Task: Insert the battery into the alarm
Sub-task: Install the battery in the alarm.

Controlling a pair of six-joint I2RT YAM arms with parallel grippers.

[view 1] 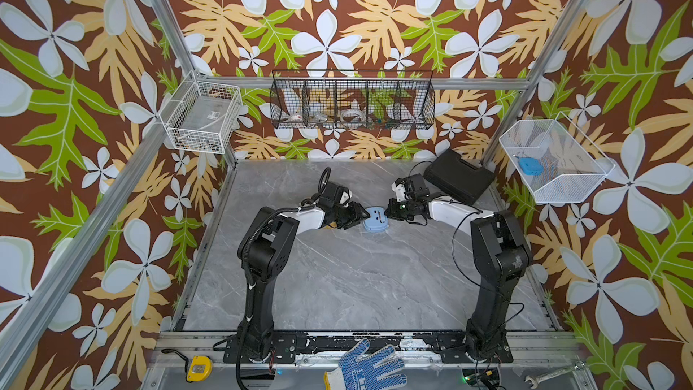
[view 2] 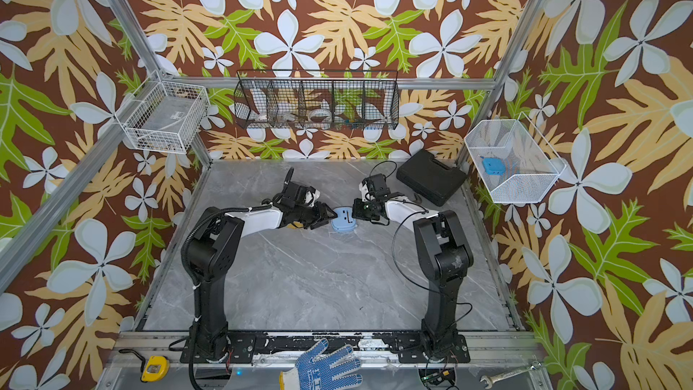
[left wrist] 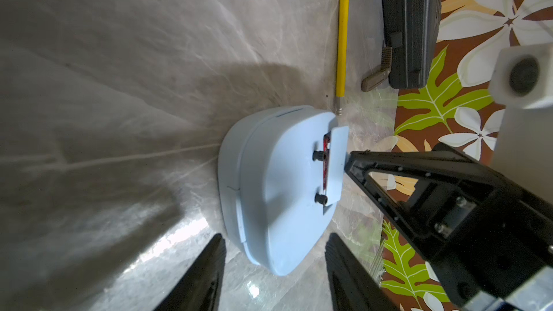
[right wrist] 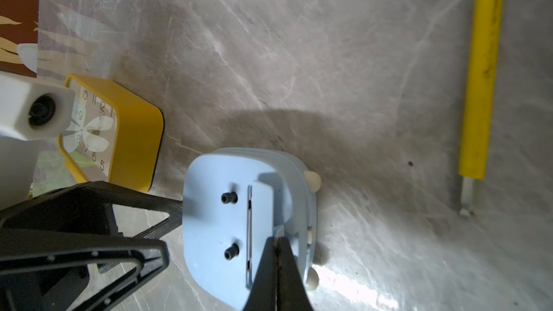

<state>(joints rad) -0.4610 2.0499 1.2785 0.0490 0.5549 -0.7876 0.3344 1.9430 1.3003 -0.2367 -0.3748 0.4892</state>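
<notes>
A pale blue alarm point(view 1: 376, 219) lies face down at the middle of the grey marble table point(view 1: 337, 287), between my two arms. Its back faces up, showing two small black knobs and a flat battery cover point(right wrist: 261, 204).

The cover sits slightly raised along one long edge. In the left wrist view a thin strip of red point(left wrist: 326, 157) shows in that gap. I take it to be the battery already in its bay, though I cannot be sure.

My right gripper point(right wrist: 276, 239) is pinched fully closed. Its joined tips rest on the cover's outer edge, and I see nothing clearly held between them. My left gripper point(left wrist: 275, 236) stands about half open at the alarm's opposite side. Its fingers point(left wrist: 220, 252) flank one end of the body, one tip touching the shell, without clamping it.

I judge the task nearly done. What remains is pressing the cover flat until it latches, then backing both arms away.
</notes>
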